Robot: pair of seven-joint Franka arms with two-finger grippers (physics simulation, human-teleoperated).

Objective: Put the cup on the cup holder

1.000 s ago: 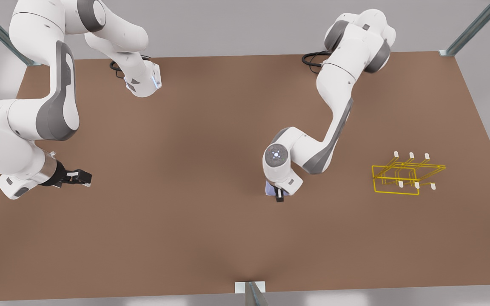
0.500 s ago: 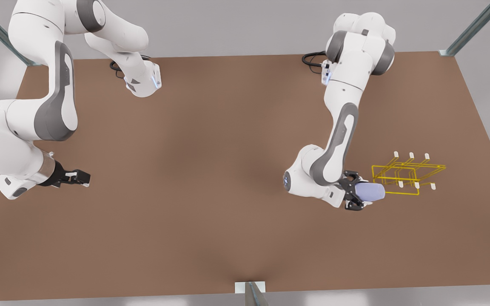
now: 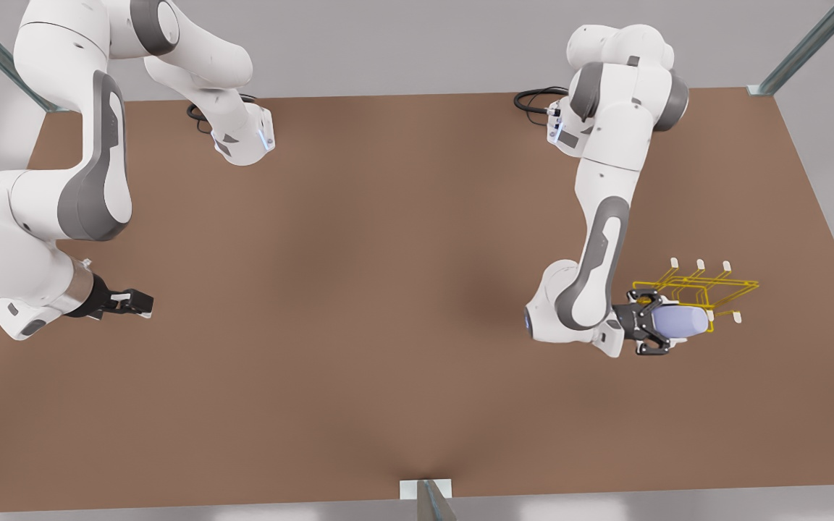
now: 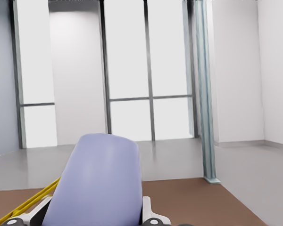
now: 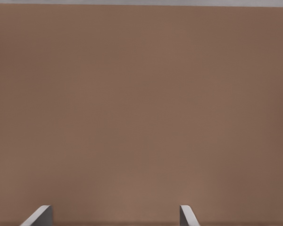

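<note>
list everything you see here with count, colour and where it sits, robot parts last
small lavender-blue handleless cup: one, lavender-blue, lying sideways in the left gripper, over the near edge of the rack at the front view's right
thin yellow wire-frame cup holder: one, yellow with white-tipped pegs, standing on the table at the front view's right
flat brown table: one, brown, under everything
grey metal frame posts: several, grey, at the table's corners and near edge
left gripper: one, black, jaws shut on the cup beside the rack
right gripper: one, black, jaws open, waiting above the table at the front view's left
</note>
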